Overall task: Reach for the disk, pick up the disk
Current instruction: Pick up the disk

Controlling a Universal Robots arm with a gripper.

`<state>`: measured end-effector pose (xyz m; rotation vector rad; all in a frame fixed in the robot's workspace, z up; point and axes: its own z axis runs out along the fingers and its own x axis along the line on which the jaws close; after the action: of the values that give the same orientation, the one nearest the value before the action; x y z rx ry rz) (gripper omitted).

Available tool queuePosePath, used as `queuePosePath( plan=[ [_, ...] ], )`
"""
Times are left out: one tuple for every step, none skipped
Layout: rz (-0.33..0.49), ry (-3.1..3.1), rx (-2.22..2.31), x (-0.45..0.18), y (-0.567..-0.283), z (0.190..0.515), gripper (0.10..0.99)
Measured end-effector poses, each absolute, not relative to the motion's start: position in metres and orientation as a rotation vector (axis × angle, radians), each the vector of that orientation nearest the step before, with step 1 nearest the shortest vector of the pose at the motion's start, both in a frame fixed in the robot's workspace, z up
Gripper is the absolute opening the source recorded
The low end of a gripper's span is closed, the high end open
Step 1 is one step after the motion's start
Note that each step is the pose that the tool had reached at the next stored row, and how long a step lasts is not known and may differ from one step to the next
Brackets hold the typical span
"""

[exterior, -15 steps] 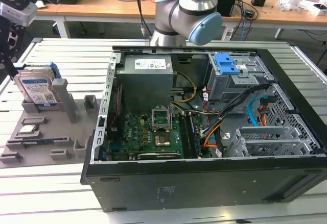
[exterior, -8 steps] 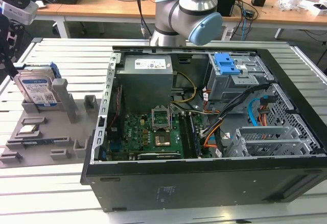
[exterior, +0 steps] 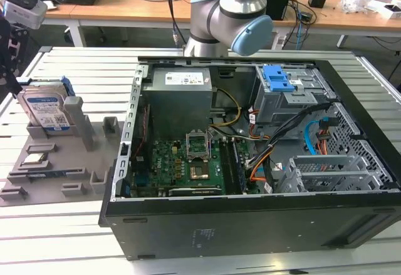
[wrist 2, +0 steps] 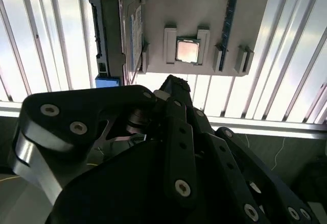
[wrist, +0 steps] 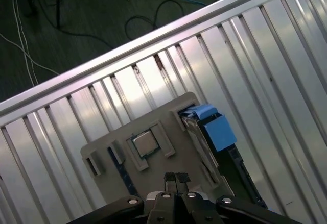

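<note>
Just beyond the hand (wrist: pixel 176 177), whose fingertips are pressed together on nothing, the disk (wrist: pixel 213 130) stands on edge in a grey holder (wrist: pixel 156 119) on the slatted bench (wrist: pixel 265 55). A chip (wrist: pixel 145 143) lies flat in the holder near the disk. The hand hovers above the holder, clear of the disk.

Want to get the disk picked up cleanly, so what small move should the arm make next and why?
Probably shift the gripper across until it is above the disk. The disk stands on edge in the grey holder, while the gripper, jaws together, hangs above the holder beside it.
</note>
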<state>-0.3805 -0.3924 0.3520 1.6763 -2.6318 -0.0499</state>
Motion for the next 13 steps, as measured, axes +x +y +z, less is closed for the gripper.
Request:
queuePosePath(
  plan=[
    [-0.05,-2.627,1.683,-0.3805,-0.3924,0.352,0.106],
    [-0.05,-2.617,1.698,-0.3805,-0.3924,0.352,0.106],
    [-0.049,-2.611,1.707,-0.3805,-0.3924,0.352,0.106],
    [-0.049,-2.607,1.714,-0.3805,-0.3924,0.352,0.106],
    [-0.049,-2.602,1.721,-0.3805,-0.3924,0.352,0.106],
    [-0.049,-2.598,1.727,-0.3805,-0.3924,0.352,0.106],
    [-0.049,-2.575,1.761,-0.3805,-0.3924,0.352,0.106],
    [-0.048,-2.555,1.788,-0.3805,-0.3924,0.352,0.106],
    [-0.048,-2.541,1.808,-0.3805,-0.3924,0.352,0.106],
    [-0.048,-2.519,1.838,-0.3805,-0.3924,0.352,0.106],
    [-0.047,-2.499,1.865,-0.3805,-0.3924,0.352,0.106],
    [-0.047,-2.482,1.887,-0.3805,-0.3924,0.352,0.106],
    [-0.047,-2.47,1.902,-0.3805,-0.3924,0.352,0.106]
  ],
)
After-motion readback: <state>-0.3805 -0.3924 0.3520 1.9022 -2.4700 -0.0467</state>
